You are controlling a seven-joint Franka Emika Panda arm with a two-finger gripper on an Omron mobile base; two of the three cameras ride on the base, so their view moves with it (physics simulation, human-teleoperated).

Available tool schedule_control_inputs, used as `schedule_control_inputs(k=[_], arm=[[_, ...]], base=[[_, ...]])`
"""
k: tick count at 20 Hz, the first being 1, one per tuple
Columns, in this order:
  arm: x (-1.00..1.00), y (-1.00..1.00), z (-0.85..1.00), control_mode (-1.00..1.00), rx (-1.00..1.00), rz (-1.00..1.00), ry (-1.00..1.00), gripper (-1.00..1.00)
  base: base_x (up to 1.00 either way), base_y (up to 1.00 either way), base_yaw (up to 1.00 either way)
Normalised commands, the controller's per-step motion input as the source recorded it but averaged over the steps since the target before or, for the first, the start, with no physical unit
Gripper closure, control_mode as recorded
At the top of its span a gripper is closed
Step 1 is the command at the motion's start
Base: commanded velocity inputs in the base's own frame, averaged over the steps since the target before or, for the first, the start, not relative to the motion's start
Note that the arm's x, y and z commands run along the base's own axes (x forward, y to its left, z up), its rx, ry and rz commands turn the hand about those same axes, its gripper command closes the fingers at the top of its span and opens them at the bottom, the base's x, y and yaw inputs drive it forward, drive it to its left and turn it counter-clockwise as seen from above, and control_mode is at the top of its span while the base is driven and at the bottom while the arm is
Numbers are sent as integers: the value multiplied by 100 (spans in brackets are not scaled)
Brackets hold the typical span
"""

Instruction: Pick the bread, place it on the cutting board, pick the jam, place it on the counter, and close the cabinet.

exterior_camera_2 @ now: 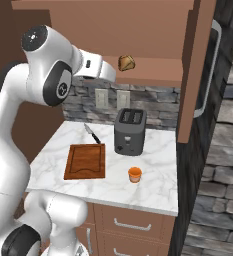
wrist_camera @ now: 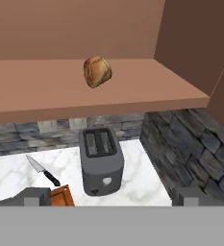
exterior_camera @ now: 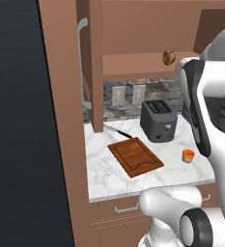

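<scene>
The bread [wrist_camera: 97, 71], a tan-brown lump, lies on the shelf of the open cabinet [exterior_camera_2: 153, 70]; it also shows as the bread [exterior_camera: 168, 57] and the bread [exterior_camera_2: 126, 62]. My gripper [wrist_camera: 112, 197] is open, fingers wide apart, level with the shelf edge and short of the bread. Below, the reddish-brown cutting board [exterior_camera: 134, 156] lies bare on the white marble counter [exterior_camera: 104, 176]. The orange jam [exterior_camera: 188, 155] stands on the counter right of the board, in front of the toaster, seen too as the jam [exterior_camera_2: 134, 174]. Both cabinet doors stand open.
A dark grey toaster [exterior_camera_2: 130, 131] stands at the back of the counter under the shelf. A black-handled knife [exterior_camera_2: 92, 133] lies behind the board. The open left door [exterior_camera: 95, 62] and open right door [exterior_camera_2: 198, 75] jut forward with long silver handles. A stone wall flanks the right.
</scene>
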Motion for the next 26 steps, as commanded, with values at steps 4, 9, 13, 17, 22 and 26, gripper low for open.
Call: schedule_control_inputs(k=[4,9,13,17,22,26], arm=[[25,17,22,-100,0,0,0,-100],[27,4,16,-100,0,0,0,-100],[29,2,6,-100,0,0,0,-100],[31,0,0,-100,0,2,0,-100],[32,0,0,-100,0,2,-2,-100],[31,0,0,-100,0,1,-2,-100]], base=[[0,0,0],[0,0,0],[0,0,0],[0,0,0],[0,0,0],[0,0,0]])
